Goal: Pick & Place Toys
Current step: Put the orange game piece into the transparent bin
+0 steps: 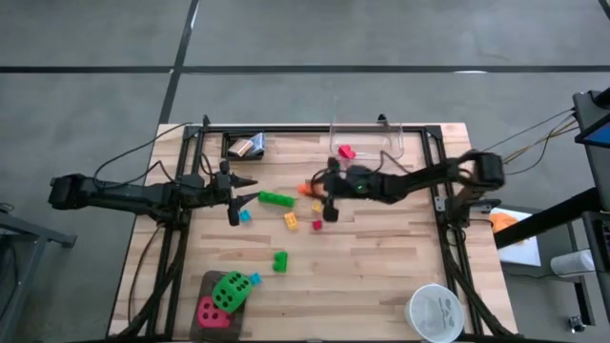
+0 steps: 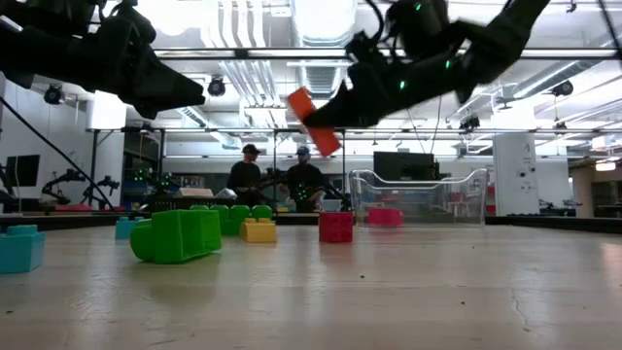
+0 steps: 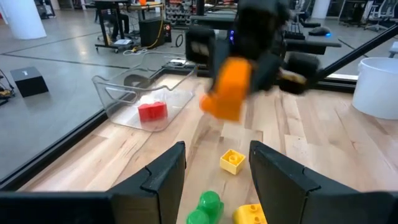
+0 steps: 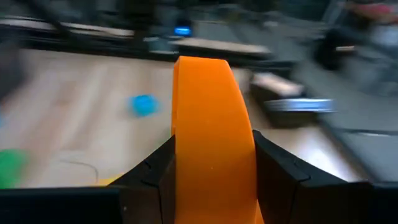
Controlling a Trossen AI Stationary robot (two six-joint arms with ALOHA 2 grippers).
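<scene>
My right gripper [image 1: 320, 190] is shut on an orange brick [image 2: 313, 122], above the middle of the table and near the clear tub [image 1: 367, 143]. The brick also shows in the right wrist view [image 4: 211, 137] and the left wrist view [image 3: 229, 88]. My left gripper [image 3: 214, 180] is open and empty, left of centre [image 1: 240, 197], pointing toward the right gripper. On the table lie a long green brick [image 1: 276, 199], a yellow brick [image 1: 291, 220], a small red brick [image 1: 317, 225], a blue brick [image 1: 245, 216] and a green brick [image 1: 280, 260]. A red brick [image 1: 346, 151] lies in the tub. My right gripper pinches the orange brick by two opposite sides [image 4: 186, 168] between its two fingers [image 4: 277, 171]. The fingers come from the table's right, slanting down toward the left. The brick is lifted clear of the table and sits tilted in the low view [image 2: 316, 131].
A green die [image 1: 231, 291] and a red die [image 1: 212, 312] sit on a dark mat at the near left. A white bowl [image 1: 436, 312] stands at the near right. A card pack [image 1: 250, 146] lies at the far left. People stand in the room beyond [image 2: 251, 180].
</scene>
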